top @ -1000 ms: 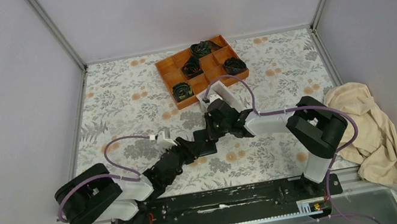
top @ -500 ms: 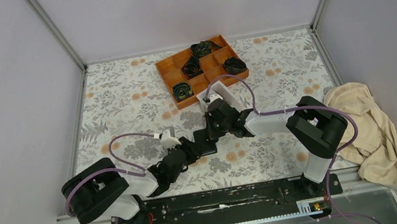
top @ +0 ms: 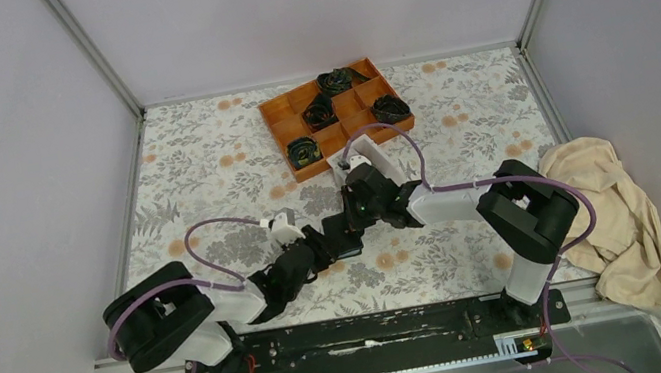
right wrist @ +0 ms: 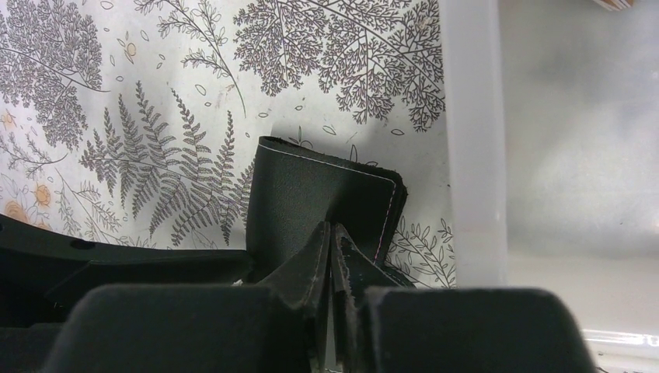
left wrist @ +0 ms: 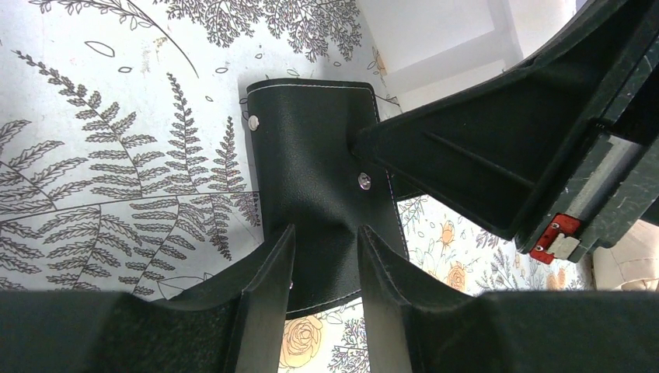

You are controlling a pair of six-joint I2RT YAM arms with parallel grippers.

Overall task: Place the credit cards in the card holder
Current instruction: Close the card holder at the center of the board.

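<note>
The card holder [left wrist: 311, 171] is a black folded wallet with small metal snaps, lying on the flowered table mid-way between both arms [top: 349, 246]. My left gripper [left wrist: 326, 233] is open, and its fingertips straddle the holder's near edge [top: 324, 245]. My right gripper [right wrist: 332, 229] is shut, with its tips pressed against the holder [right wrist: 295, 186] from the far side [top: 351, 227]. In the left wrist view the right fingers [left wrist: 466, 148] touch the holder beside a snap. The credit cards are out of view.
A white open-top box [top: 362, 145] stands just behind the right gripper; its wall [right wrist: 472, 155] is close to the holder. An orange compartment tray [top: 274, 115] with dark bundles sits at the back. A beige cloth [top: 614, 210] lies off the table's right edge.
My left arm has swung its elbow rightward, and its gripper has come down onto the holder's near edge. The right arm has stayed in place.
</note>
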